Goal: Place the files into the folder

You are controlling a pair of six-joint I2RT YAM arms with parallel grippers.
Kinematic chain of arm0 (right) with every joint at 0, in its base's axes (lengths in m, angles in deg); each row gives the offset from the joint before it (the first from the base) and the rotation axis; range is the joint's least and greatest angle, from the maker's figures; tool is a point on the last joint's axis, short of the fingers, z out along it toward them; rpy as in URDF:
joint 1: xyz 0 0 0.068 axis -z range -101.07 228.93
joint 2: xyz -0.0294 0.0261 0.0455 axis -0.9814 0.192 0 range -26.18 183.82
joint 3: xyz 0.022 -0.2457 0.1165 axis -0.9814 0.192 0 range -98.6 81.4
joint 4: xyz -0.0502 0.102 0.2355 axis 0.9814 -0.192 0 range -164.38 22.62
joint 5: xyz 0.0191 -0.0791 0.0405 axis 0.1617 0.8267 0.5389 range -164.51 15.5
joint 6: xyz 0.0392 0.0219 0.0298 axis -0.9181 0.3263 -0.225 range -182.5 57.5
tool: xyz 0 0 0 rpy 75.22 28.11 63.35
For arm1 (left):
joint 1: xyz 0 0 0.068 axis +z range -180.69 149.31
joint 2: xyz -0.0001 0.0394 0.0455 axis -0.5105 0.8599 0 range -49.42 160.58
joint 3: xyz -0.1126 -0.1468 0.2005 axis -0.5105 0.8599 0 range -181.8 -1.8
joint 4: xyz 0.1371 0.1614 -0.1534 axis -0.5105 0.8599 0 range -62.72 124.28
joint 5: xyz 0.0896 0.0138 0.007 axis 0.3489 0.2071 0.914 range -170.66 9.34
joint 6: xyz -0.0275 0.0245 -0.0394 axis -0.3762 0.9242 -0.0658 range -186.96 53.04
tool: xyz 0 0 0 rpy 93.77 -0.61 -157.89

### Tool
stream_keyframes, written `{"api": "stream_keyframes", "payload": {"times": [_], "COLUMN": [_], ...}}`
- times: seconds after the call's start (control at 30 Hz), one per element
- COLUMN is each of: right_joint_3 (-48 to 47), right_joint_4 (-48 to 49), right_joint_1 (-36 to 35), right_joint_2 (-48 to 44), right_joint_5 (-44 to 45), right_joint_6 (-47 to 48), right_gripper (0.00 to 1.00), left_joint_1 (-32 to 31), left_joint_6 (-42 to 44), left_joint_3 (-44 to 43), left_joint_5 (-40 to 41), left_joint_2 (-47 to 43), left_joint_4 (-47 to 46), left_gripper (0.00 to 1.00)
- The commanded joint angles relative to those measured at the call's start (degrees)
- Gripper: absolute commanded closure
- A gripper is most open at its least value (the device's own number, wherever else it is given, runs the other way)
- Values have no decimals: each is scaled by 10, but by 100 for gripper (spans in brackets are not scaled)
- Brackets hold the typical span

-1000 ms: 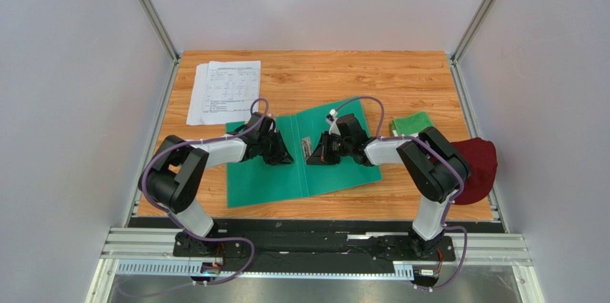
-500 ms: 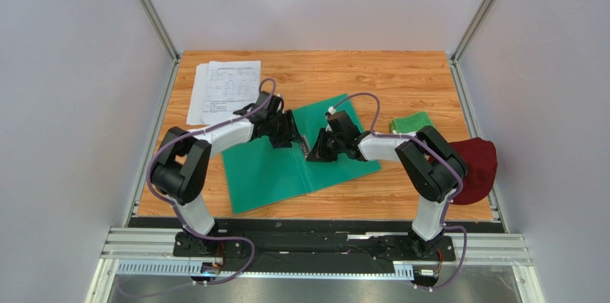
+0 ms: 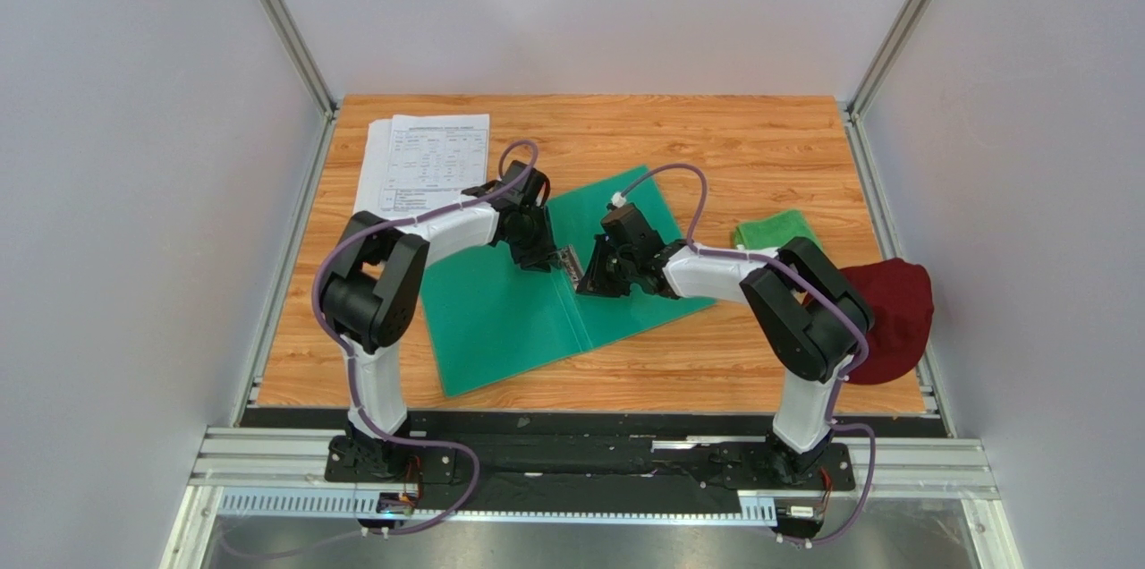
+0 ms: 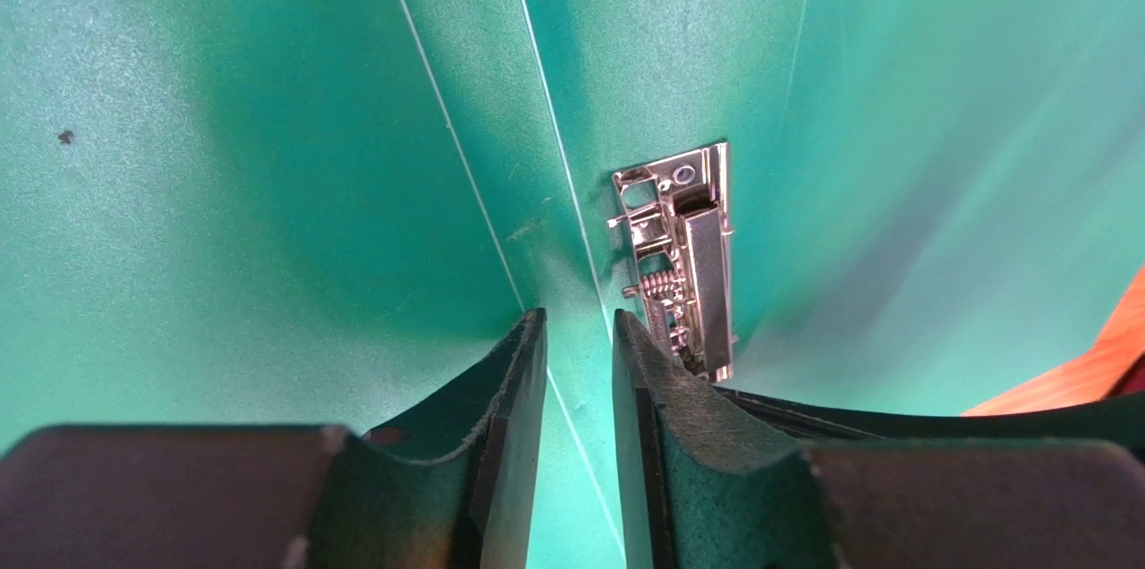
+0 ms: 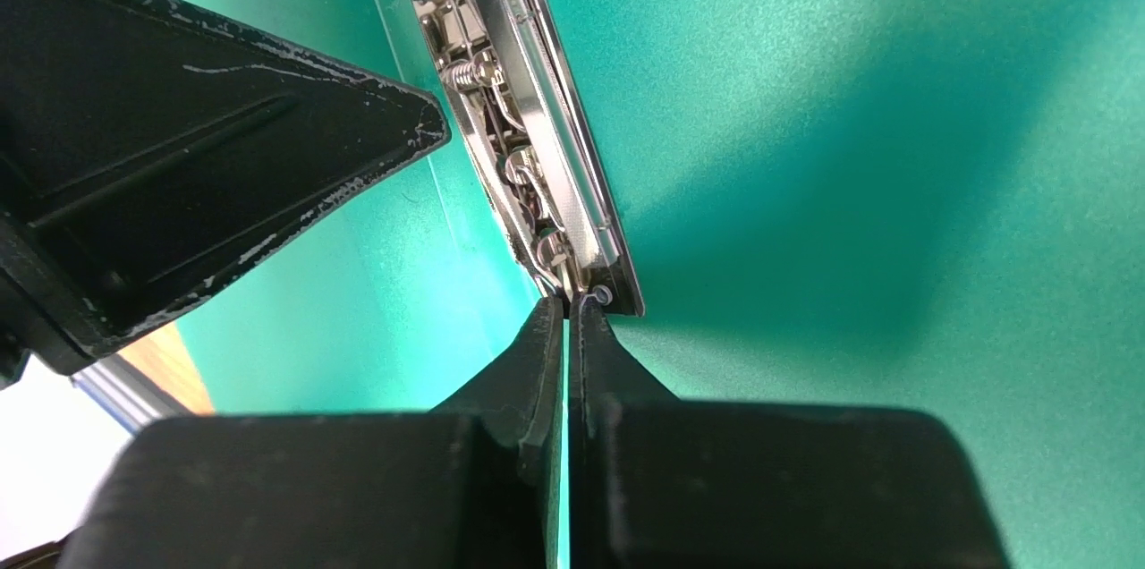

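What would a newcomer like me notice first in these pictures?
First, the open teal-green folder lies in the middle of the wooden table, with the left gripper and right gripper meeting over its spine. There a shiny metal clip gleams, the right gripper's shut tips at its end. The files lie apart at the far left corner.

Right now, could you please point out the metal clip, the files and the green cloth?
metal clip (image 4: 706,274), left wrist view, on its shiny lever plate.
files (image 3: 428,167), top view, on the printed face of the upper sheet.
green cloth (image 3: 770,231), top view, on its folded top.
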State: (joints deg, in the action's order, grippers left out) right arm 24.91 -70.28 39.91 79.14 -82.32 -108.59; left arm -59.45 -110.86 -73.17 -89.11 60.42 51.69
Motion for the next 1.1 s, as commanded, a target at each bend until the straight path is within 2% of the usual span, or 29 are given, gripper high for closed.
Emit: {"api": "stream_keyframes", "payload": {"times": [0.0, 0.07, 0.13, 0.23, 0.6, 0.7, 0.87, 0.93, 0.97, 1.07], "right_joint_3": [14, 16, 18, 23, 33, 30, 23, 17, 15, -2], "right_joint_4": [-97, -92, -83, -69, -16, -14, -20, -23, -25, -39], "right_joint_1": [3, 3, 3, 4, 4, 4, 4, 4, 4, 4], "right_joint_2": [43, 38, 31, 28, 15, 15, 15, 17, 18, 27], "right_joint_5": [104, 97, 90, 69, 18, 12, 14, 13, 13, 18], "right_joint_6": [48, 53, 52, 53, 50, 52, 57, 60, 62, 71], "right_gripper": [100, 100, 100, 100, 100, 100, 100, 100, 100, 100], "left_joint_1": [-8, -8, -8, -8, -8, -8, -8, -8, -8, -13], "left_joint_6": [7, 1, 1, 0, -1, 0, 18, 28, 34, 67], "left_joint_3": [25, 45, 26, -12, -61, -69, -96, -106, -111, -123], "left_joint_5": [34, 44, 51, 46, 53, 68, 77, 77, 77, 74], "left_joint_2": [-31, -50, -52, -28, 36, 47, 74, 84, 94, 104], "left_joint_4": [-21, -37, -26, -2, 26, 40, 63, 77, 84, 95], "left_gripper": [65, 53, 43, 43, 66, 67, 84, 97, 100, 100]}}
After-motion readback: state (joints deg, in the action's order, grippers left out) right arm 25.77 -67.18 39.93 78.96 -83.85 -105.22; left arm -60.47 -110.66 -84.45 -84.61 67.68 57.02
